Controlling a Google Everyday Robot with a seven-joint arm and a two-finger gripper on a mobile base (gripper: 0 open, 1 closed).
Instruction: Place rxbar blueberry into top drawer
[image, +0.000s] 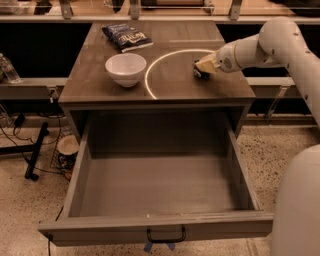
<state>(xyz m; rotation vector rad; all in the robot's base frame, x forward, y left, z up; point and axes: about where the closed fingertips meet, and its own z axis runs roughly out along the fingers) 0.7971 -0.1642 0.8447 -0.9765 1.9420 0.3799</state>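
Only one camera view is given, looking down on a dark wooden counter (170, 89) with a white bowl (125, 69) standing on its left half. Behind the bowl, near the far edge, lies a dark blue chip bag (127, 36) with white lettering. A thin pale ring (146, 79) is marked on the counter, its left arc just beside the bowl. Farther right of the bowl, across that ring, the robot's white arm (280, 45) reaches in from the right, and its claw (202, 70) is down at the counter surface. A small dark sliver at the claw's tip looks to be the rxbar blueberry (198, 75), mostly hidden. Whether the claw is apart or clamped on it cannot be told. Below and in front of the bowl, the top drawer (225, 227) stands pulled wide open, grey inside, with a black handle (165, 236) on its front panel.
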